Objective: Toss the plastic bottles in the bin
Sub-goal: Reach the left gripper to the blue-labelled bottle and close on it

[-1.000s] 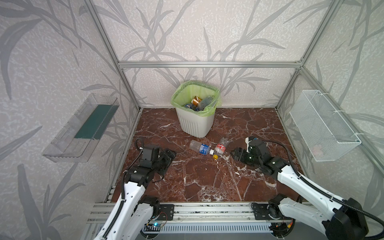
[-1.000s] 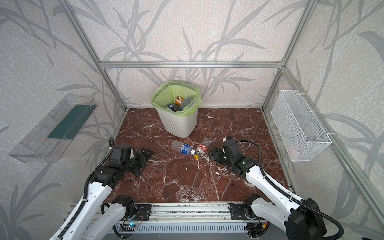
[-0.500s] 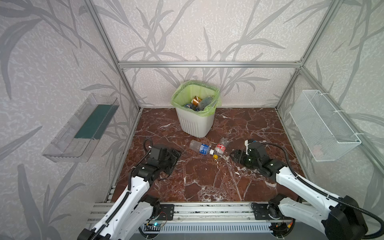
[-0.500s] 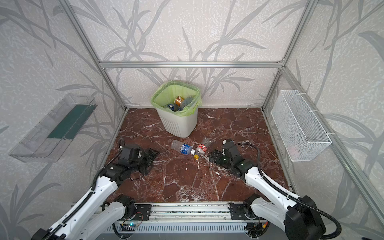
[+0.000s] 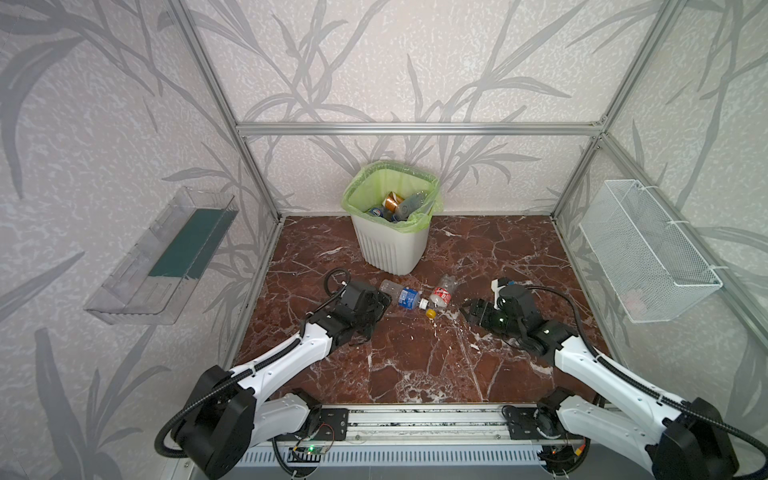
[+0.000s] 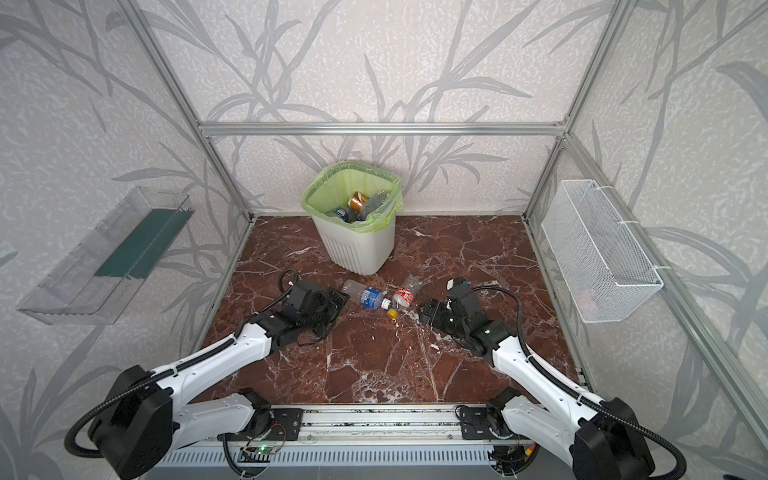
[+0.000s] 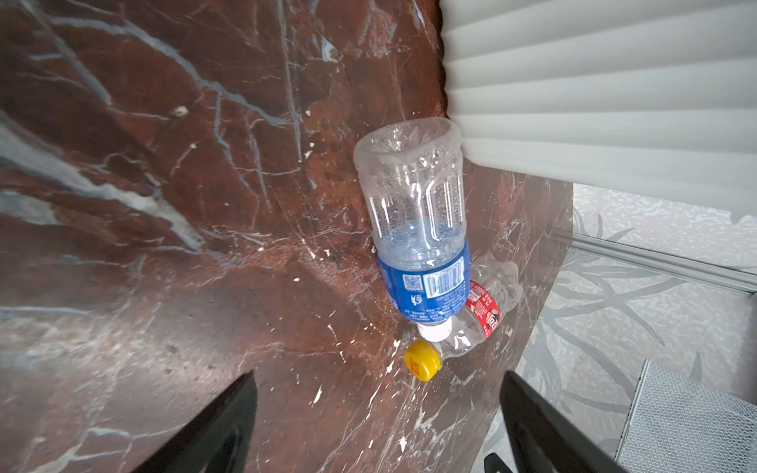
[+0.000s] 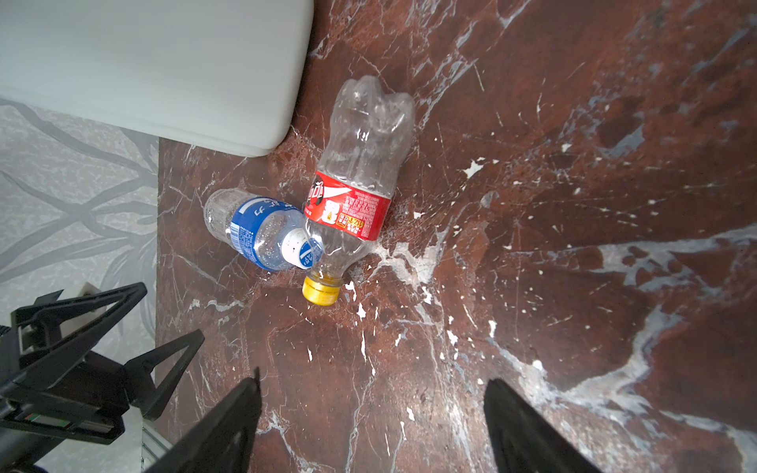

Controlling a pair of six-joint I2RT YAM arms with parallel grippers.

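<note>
Here, a red-brown marbled surface [image 5: 415, 365] lies inside a cell framed by aluminium bars [image 5: 415, 129], with walls [image 5: 415, 62] papered in a pale leaf pattern. A clear plastic tray [image 5: 158, 266] hangs on the left wall and a white wire-mesh basket [image 5: 648, 253] on the right.

The bin [image 5: 390, 249] is white, ribbed and tapered, with a light green liner [image 5: 352, 195] folded over its rim. It stands at the back of the surface, near the rear wall. Several items lie inside it, among them a brown-gold can [image 5: 390, 202].

Two bottles lie on their sides just in front of the bin. The blue-labelled bottle [image 5: 405, 296] is clear, and the red-labelled bottle [image 5: 441, 293] is clear with a yellow cap [image 5: 431, 313]. Their necks meet, forming a shallow V.

The left end effector [image 5: 376, 300] sits low, just beside the base of the blue-labelled bottle. The right end effector [image 5: 471, 309] sits low near the yellow cap. Both have their jaws apart and hold nothing.

Only the top views show the bin's contents. The left wrist view alone shows the barcode on the blue label, droplets inside that bottle, and its base close against the bin's ribbed wall; whether they touch cannot be told. The right wrist view alone shows the blue-labelled bottle's blue-and-white cap pressed against the red-labelled bottle's shoulder, with the left end effector at the edge of the picture.
</note>
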